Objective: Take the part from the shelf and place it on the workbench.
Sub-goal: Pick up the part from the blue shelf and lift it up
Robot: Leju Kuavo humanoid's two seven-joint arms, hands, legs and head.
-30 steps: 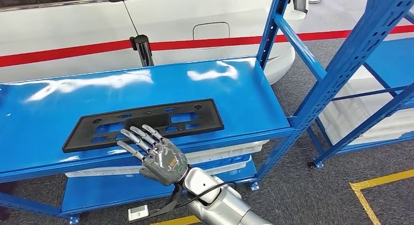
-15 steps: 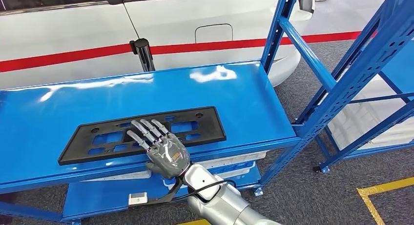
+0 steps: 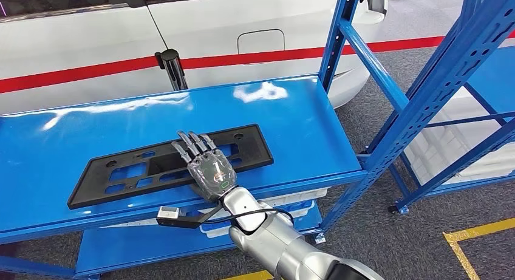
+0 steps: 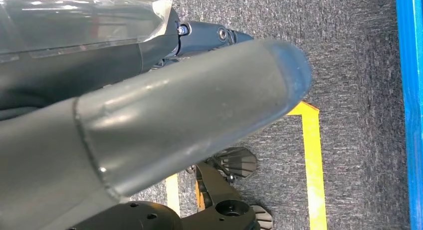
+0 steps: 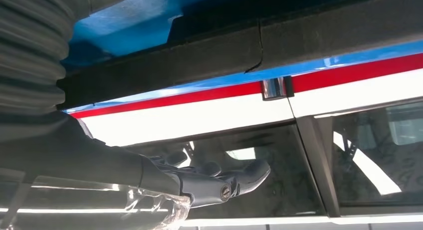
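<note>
Fingers: the fingers (image 3: 193, 145) of the right hand (image 3: 206, 167) are straight and spread, lying flat over the middle of the part (image 3: 121, 177). They hold nothing yet.
Left hand: the left hand (image 4: 149, 135) hangs low over the floor; I cannot tell if it is open or closed.
Part: a long, flat, black plate with holes. It lies on the blue shelf (image 3: 291, 128), near the front edge.
Good way: I think the fingers should curl around the near edge, thumb under, and squeeze at the middle so the plate stays level.
Watch out: a flat plate is hard to pick up. Sliding it a little over the front edge may help.
</note>
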